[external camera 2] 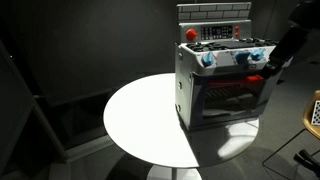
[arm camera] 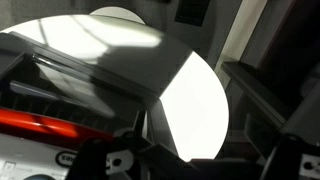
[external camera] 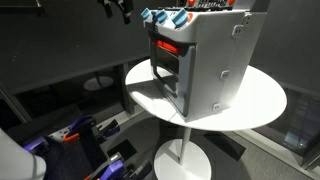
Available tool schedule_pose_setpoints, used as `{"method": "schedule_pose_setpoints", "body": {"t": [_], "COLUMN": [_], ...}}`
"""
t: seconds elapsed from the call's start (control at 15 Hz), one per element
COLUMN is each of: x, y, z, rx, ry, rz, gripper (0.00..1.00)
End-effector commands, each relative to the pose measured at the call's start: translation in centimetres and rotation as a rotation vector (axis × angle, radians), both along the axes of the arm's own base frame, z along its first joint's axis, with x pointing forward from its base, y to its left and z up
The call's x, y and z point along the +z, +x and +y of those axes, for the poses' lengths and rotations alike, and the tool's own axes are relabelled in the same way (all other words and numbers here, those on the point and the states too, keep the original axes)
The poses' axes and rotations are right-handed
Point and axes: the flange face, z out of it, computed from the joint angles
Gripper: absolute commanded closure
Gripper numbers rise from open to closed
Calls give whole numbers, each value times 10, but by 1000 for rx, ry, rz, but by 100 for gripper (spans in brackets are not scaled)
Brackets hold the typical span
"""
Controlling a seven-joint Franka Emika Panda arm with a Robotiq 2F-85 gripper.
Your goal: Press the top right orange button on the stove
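While hanging just off the door side, tool (external camera: pixel 118 12): dark two-finger gripper, fingers spread wide in the wrist view, nothing held, nothing touched.
Stove: small boxy grey plastic toy oven (external camera 2: pixel 225 85) with dark glass door, upright on the round white desk (external camera 2: pixel 140 120), set toward one edge rather than the middle.
Buttons: orange-red caps (external camera: pixel 178 20) on the upright panel behind the blue knobs (external camera 2: pixel 208 58); too small to single out the top right one with certainty.
Bearing: target inward from the tool, past the front lip and the knob row; probably calls for a reach over the knobs, then a straight push back into the upright panel.
Edges: grey brick-patterned backsplash (external camera 2: pixel 213 12) rising behind the deck, closing off the far side; knobs crowding the near side.
Room: open air above the deck and in front of the door.
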Motion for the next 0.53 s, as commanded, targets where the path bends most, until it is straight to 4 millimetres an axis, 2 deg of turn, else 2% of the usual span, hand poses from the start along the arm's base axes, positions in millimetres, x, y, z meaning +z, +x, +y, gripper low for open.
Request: {"method": "schedule_pose_setpoints", "body": {"t": [0.0,0.27,0.47], "x": [1,2,17], "y": [0,1,6], "z": [0,1,4], "rx": [0,2,8], "ry": [0,-4,-8], "rz": [1,-2,-33], "gripper": [0,0,0]}}
